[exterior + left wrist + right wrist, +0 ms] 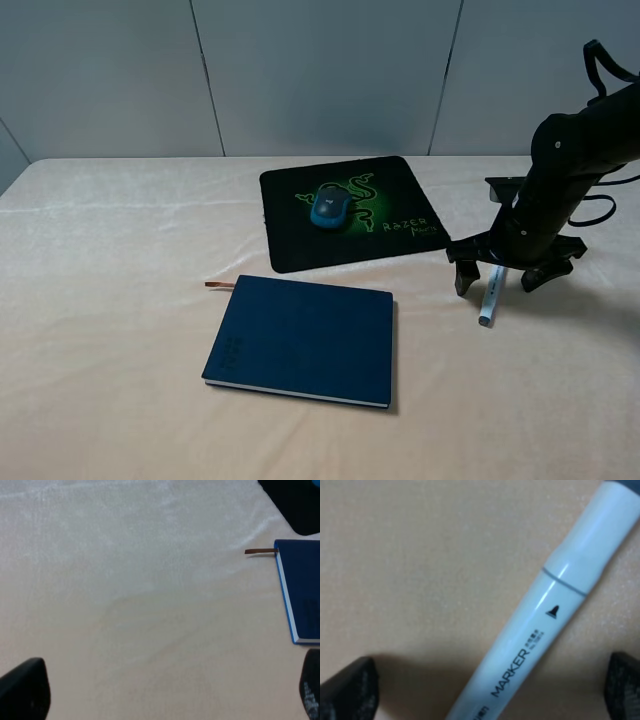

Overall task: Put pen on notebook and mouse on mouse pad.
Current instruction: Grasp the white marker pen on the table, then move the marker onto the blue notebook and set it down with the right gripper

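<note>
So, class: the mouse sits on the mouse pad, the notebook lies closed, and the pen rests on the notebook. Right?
The pen is not on the notebook: it lies on the table, right of the mouse pad, under the right pincer, as the exterior high view shows. The mouse does sit on the pad and the notebook is closed.

pen (489, 300) top behind right claw (495, 284)

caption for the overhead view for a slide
Open right gripper straddles the pen on the table; mouse sits on the mouse pad, notebook lies bare.
</note>
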Action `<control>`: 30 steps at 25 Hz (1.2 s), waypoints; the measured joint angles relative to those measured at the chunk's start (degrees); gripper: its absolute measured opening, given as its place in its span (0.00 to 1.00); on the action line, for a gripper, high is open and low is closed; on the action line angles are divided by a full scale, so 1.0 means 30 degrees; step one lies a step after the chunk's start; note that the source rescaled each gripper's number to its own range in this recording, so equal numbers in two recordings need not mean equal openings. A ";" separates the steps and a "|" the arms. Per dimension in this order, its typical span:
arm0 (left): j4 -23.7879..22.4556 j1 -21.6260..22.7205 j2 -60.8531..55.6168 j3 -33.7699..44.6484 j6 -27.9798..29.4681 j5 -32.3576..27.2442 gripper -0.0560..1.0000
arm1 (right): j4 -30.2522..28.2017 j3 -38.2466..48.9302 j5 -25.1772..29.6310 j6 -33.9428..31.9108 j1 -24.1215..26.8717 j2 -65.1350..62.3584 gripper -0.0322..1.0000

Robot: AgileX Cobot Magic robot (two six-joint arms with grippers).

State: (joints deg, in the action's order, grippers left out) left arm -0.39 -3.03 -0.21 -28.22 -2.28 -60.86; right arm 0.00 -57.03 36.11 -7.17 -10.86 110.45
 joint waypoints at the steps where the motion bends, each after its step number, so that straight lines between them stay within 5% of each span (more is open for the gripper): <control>1: 0.0000 0.0000 0.0000 0.0000 0.0000 0.0000 1.00 | 0.0000 0.0000 0.0012 0.0000 0.0000 0.0000 0.81; 6: 0.0000 0.0000 0.0000 0.0000 0.0000 0.0000 1.00 | 0.0000 0.0000 0.0080 0.0000 0.0000 0.0000 0.37; 12: 0.0000 0.0000 0.0000 0.0000 0.0000 0.0000 1.00 | 0.0000 0.0000 0.0221 0.0000 0.0000 0.0000 0.03; 20: 0.0000 0.0000 0.0000 0.0000 0.0000 0.0000 1.00 | 0.0000 -0.0224 0.0868 0.0000 0.0000 0.0000 0.03; 30: 0.0000 0.0000 0.0000 0.0000 0.0000 0.0000 1.00 | 0.0443 -0.4491 0.6966 0.0000 0.0000 0.0008 0.03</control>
State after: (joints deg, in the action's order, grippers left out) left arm -0.39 -3.03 -0.21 -28.22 -2.28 -60.86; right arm 1.33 -70.50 57.01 -7.17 -10.86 110.47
